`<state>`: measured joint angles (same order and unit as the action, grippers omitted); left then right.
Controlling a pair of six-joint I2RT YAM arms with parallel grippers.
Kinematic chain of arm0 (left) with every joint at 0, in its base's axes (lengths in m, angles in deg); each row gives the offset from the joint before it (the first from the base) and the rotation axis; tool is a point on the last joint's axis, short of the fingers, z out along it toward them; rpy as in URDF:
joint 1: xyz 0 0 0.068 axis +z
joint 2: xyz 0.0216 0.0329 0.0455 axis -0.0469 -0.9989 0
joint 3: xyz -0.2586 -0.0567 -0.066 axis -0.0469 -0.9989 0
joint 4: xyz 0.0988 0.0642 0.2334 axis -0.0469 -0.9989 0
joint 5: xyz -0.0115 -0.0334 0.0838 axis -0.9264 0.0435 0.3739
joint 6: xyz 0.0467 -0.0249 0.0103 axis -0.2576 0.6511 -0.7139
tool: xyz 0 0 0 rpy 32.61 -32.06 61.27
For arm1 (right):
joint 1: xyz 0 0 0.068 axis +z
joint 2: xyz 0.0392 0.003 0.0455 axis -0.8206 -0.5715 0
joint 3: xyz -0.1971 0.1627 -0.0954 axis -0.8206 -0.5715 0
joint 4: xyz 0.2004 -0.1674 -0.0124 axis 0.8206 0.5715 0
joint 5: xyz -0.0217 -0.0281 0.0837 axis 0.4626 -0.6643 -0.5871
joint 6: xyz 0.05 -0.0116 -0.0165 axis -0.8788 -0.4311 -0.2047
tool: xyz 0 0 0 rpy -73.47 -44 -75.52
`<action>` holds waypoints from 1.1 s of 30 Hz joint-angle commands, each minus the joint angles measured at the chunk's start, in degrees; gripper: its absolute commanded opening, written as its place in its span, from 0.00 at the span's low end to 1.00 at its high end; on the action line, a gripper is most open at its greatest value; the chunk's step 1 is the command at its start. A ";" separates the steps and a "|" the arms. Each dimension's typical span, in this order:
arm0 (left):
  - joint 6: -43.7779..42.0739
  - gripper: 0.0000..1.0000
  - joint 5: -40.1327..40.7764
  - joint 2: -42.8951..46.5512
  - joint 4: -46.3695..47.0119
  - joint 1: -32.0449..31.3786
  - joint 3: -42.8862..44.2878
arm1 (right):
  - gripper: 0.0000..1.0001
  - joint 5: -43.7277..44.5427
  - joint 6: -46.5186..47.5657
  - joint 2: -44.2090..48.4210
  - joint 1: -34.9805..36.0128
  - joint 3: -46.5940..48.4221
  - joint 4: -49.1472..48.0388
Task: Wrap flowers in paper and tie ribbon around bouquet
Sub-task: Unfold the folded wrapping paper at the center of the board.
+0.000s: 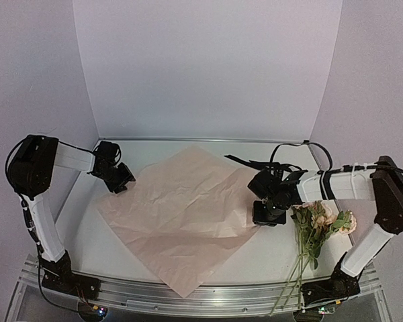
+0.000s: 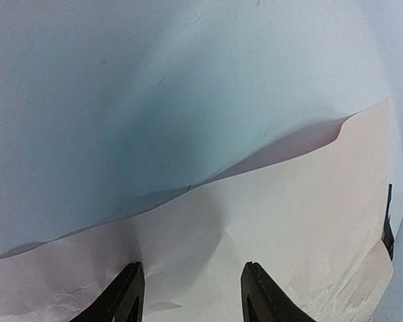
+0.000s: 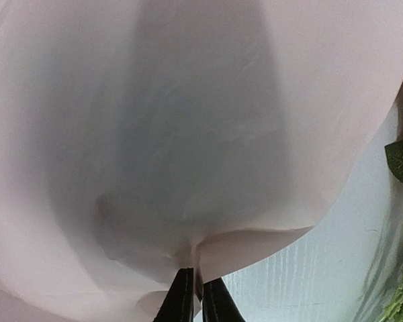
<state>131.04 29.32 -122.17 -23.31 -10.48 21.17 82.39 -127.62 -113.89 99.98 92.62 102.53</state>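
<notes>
Top external: flowers [image 1: 313,231] lengthwise, blooms far, stems nearward and slightly left.

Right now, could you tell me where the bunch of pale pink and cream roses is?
In the top view, the roses lie on the right side, just off the light-pink paper sheet, beside the right gripper.

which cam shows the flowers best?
Top external. It shows the flowers whole, from blooms to stem ends, lying right of the paper. Right wrist catches only a leaf and some green at its right edge, past the paper. Left wrist shows none of them.
</notes>
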 commanded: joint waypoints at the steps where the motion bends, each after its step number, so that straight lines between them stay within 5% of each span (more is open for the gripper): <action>1: -1.14 0.51 1.77 -4.94 -3.02 0.24 2.61 | 0.07 -0.37 -3.59 -2.96 0.30 1.51 -2.04; 6: -1.28 0.51 1.99 -5.41 -3.38 1.14 3.37 | 0.17 0.75 -4.18 -3.09 -0.03 1.57 -1.83; 16: -3.48 0.53 0.86 -4.00 -4.12 2.13 4.52 | 0.53 0.60 -2.10 0.89 -1.70 4.33 3.07; 26: -6.40 0.74 -5.04 0.11 -4.21 1.55 9.65 | 0.92 4.83 -4.91 11.52 -2.38 1.71 13.38; 33: -8.67 0.82 -8.16 3.78 -7.67 -2.86 14.86 | 0.98 7.57 -13.88 20.95 -3.49 -6.23 21.93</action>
<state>124.73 24.33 -124.35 -28.87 -10.34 31.80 86.48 -134.84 -97.52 97.24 91.31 116.37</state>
